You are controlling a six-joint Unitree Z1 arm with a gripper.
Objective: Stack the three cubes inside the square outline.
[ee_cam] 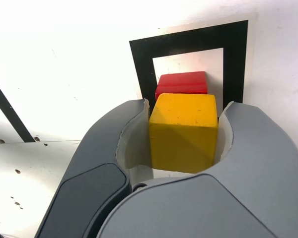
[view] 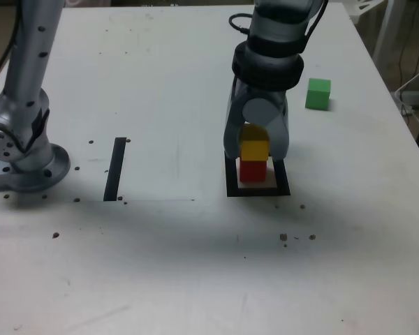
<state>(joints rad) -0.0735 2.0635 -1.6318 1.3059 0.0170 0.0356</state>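
Observation:
The yellow cube (view: 254,150) (ee_cam: 184,134) sits between my gripper's (view: 255,156) (ee_cam: 187,104) two grey fingers, and the gripper is shut on it. Directly beneath it the red cube (view: 252,171) (ee_cam: 182,83) stands in the pale centre of the square outline (view: 232,183) (ee_cam: 141,64). In the exterior view the yellow cube appears to rest on top of the red one. I cannot tell whether they touch. The green cube (view: 318,93) lies alone on the table, farther back toward the exterior view's right, outside the square.
A narrow black strip (view: 115,169) (ee_cam: 7,111) lies flat at the exterior view's left. To the left of it stands the arm's grey base (view: 24,157). The white table's right edge (view: 405,118) runs close to the green cube. Small dark specks dot the tabletop.

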